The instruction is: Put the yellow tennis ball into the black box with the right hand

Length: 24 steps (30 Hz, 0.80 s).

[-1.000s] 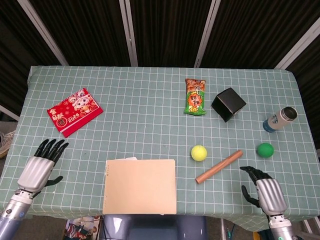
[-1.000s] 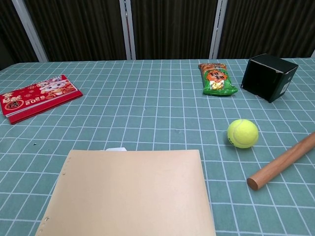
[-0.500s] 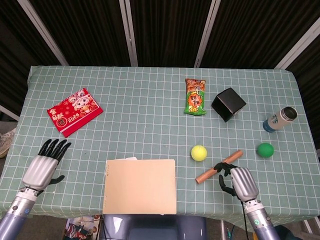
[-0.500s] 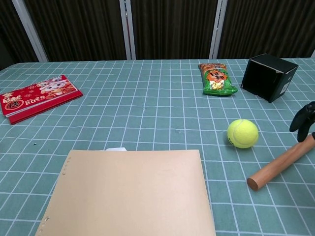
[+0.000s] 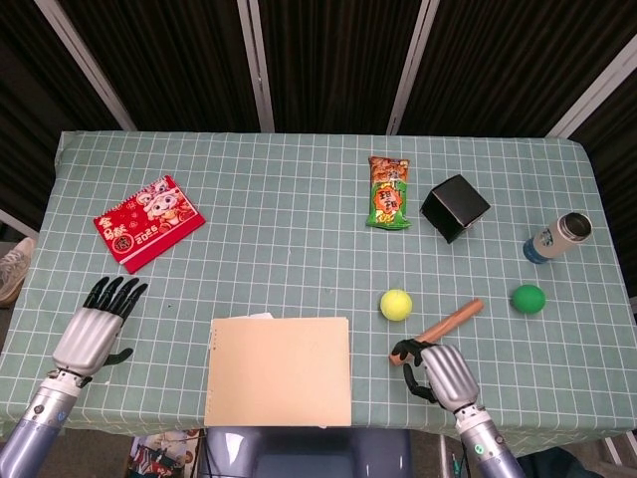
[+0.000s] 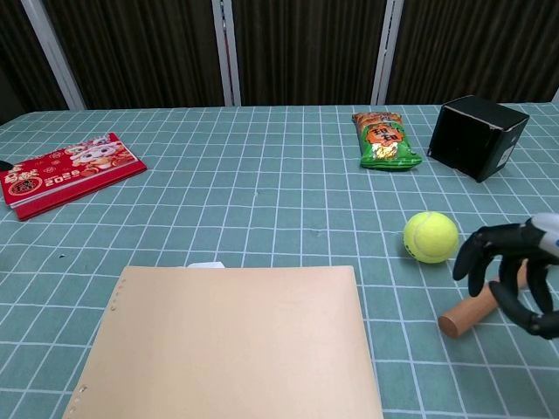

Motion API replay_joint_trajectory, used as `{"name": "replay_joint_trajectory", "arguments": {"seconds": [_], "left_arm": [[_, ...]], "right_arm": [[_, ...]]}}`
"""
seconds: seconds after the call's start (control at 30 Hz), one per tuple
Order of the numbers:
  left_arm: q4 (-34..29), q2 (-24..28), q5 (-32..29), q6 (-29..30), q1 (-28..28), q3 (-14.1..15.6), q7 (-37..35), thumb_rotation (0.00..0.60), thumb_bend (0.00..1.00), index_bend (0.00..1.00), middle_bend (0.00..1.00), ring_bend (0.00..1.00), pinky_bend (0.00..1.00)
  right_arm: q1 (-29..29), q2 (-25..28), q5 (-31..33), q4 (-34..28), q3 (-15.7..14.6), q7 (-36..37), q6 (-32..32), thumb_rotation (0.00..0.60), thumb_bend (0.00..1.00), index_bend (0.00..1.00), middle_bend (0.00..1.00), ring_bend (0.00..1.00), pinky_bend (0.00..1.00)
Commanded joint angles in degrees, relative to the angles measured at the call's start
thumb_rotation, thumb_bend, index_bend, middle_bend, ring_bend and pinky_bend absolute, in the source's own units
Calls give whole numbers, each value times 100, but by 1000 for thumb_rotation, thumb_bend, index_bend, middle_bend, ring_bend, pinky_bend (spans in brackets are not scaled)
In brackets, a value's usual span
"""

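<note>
Now, right hand [image 5: 438,365]: empty, fingers apart and curled, above the wooden rod's [image 5: 453,321] near end, just right of the ball, likely lining up a grasp.
Yellow tennis ball [image 5: 396,305]: on the bench [image 5: 299,199]; round, no long axis.
Black box [image 5: 455,207]: far right, tilted; opening direction unclear.
Left hand [image 5: 92,334]: open, idle.

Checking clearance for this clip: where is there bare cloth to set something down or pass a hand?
Free: the wide stretch between the red booklet and snack packet, above the tan folder. Crowded: around the tennis ball, where the wooden stick, right hand, green ball and black box cluster.
</note>
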Motion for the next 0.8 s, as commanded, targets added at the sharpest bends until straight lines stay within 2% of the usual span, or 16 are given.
{"name": "replay_joint_trajectory", "arguments": {"seconds": [0.03,0.37,0.8], "left_arm": [[16,-16,-43,-21,-15,-15,15,600,70,0,43,0,0],[101,-85,-316,-192,-101,-89,79,600,71,0,44,0,0],[209,-156,-626,-397,-219,-162,129,600,72,0,44,0,0]], "right_arm": [[170,-299,284,138,118,-364,-240,600,638,401,472,532,622],[616,-839,1057,680,635,-711,-647,600,638,402,473,531,622],[958,-1205,1607,1257,955,-602,-852,600,638,401,473,531,623]]}}
